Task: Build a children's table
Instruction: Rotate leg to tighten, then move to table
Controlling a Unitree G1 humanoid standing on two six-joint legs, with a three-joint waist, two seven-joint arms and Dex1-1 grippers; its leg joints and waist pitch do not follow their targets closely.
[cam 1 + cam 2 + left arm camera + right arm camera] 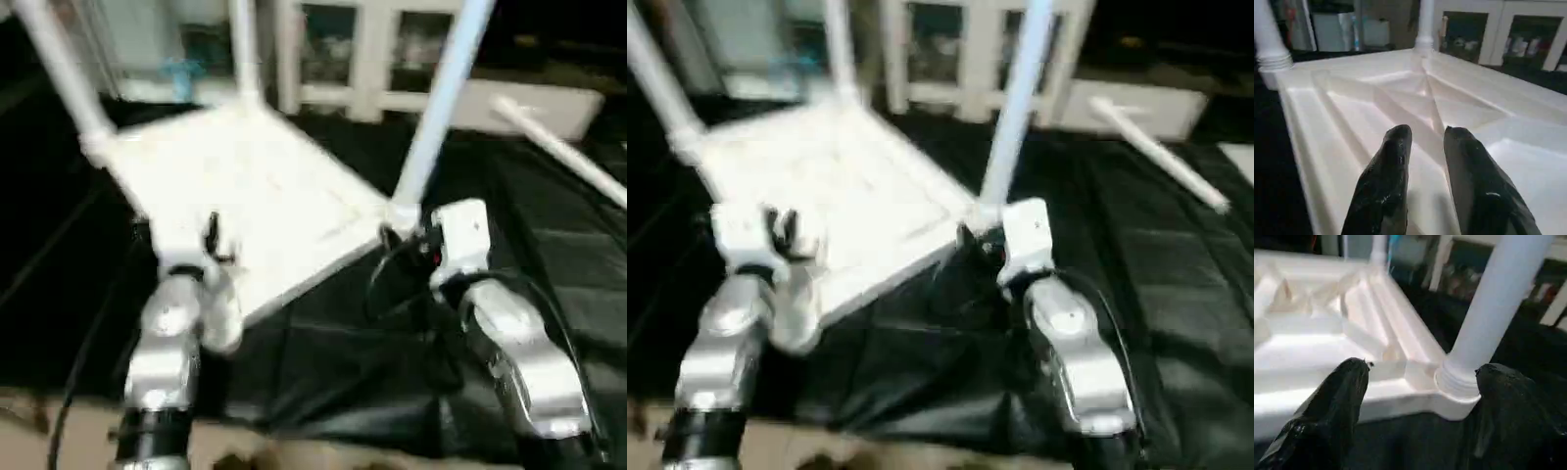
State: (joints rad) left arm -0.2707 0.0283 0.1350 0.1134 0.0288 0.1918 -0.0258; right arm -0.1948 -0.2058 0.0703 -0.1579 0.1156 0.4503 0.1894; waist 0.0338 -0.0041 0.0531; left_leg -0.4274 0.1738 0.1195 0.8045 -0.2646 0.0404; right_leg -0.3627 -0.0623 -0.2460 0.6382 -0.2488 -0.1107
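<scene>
The children's table [255, 196] lies upside down on the black-covered tabletop [549, 274], its white square top tilted so that one corner points toward the robot. The underside faces up: a raised rim runs round the edge and shallow ribs cross the panel diagonally, meeting near the middle, clearest in the left wrist view. Three white tapered legs stand in round corner sockets: the left leg [59, 73] at the left corner, the far leg [245, 49] at the corner farthest from the robot, and the right leg [441, 108] at the right corner. All three run out of the head views at the top, so their ends are cut off. A threaded collar shows where the right leg meets its socket [1457, 382]. A fourth leg [563, 152] lies loose on the black cover, well to the right of the upturned table and apart from it.

The left tool [1425, 147] hovers over the ribbed underside near the corner closest to the robot, fingers narrowly apart and holding nothing. The right tool [1420, 377] is spread wide just beside the right corner, one finger [1342, 391] toward the rim and the other finger [1513, 396] past the socket; whether either finger touches the plastic is hard to tell. Behind the table stands a white cabinet [372, 54] with bottles and containers inside.
</scene>
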